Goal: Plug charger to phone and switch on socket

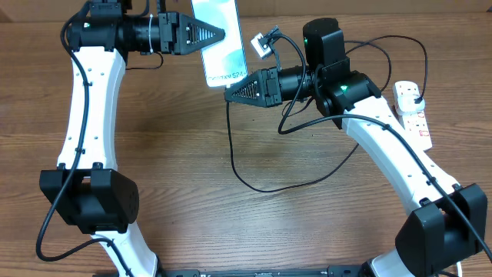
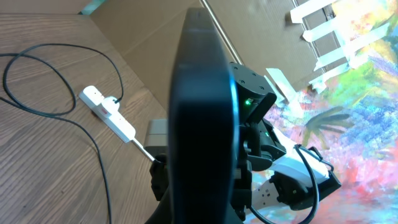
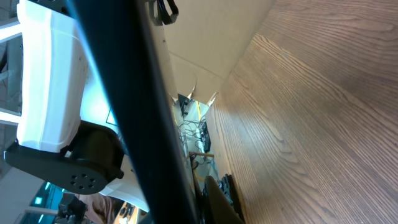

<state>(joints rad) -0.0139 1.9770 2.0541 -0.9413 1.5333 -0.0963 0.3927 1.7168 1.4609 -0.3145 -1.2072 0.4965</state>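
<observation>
The phone (image 1: 221, 46), light-blue screen up, is held off the table at the back, with my left gripper (image 1: 218, 34) shut on its side. In the left wrist view the phone (image 2: 202, 106) shows as a dark slab filling the middle, clamped between the jaws. My right gripper (image 1: 230, 94) is shut at the phone's bottom edge, and the charger cable (image 1: 261, 187) hangs from its tip. The cable loops over the table to a white plug (image 1: 416, 94) seated in the white socket (image 1: 413, 114). In the right wrist view the phone's edge (image 3: 134, 99) crosses diagonally beside one dark finger (image 3: 222, 202); the connector tip is hidden.
The socket (image 2: 109, 112) lies at the right edge of the wooden table (image 1: 192, 154), its thick white cord running off. Slack charger cable (image 2: 93, 140) curls across the table's middle and right. Both arm bases stand at the front corners.
</observation>
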